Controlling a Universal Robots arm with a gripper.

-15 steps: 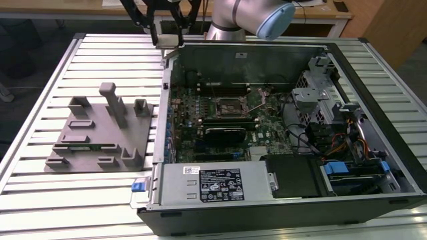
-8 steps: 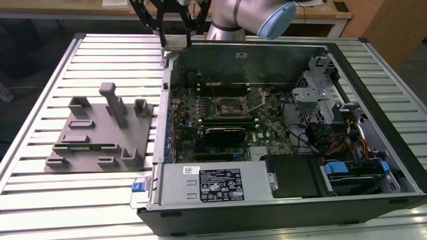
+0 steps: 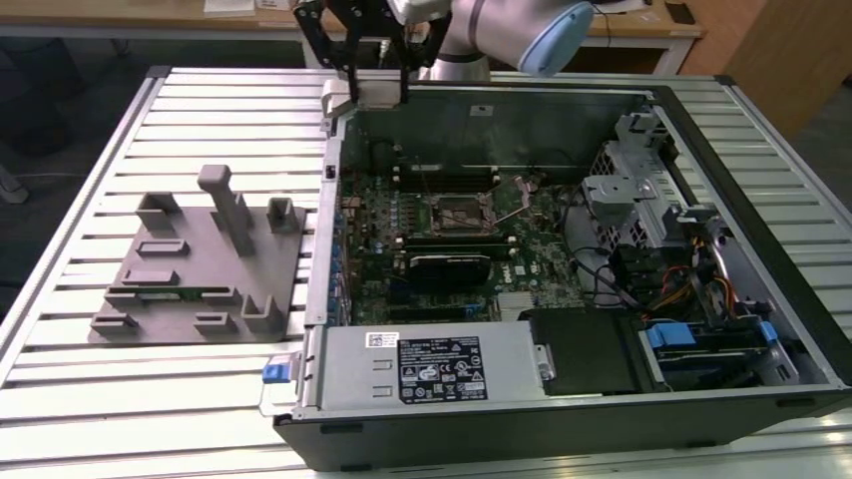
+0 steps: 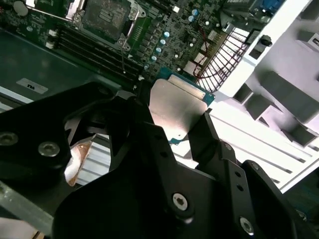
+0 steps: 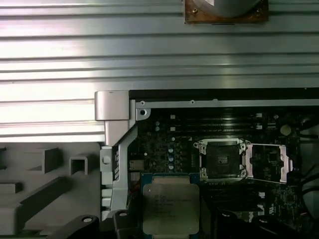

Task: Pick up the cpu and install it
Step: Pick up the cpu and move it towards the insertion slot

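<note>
We see a metal table (image 3: 94,190) made of long silver slats. Two things sit on it. A flat grey tray (image 3: 200,269) with blocks on it lies at nine o'clock. A big open computer box (image 3: 533,424) lies at three o'clock, just beside the tray.

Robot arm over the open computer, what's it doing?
The robot's hand is gripping the cpu, a flat silvery chip, by its edges. It holds the chip above the motherboard, near one edge of the open computer case. The socket on the board is open and empty, so the chip is not installed yet.
</note>
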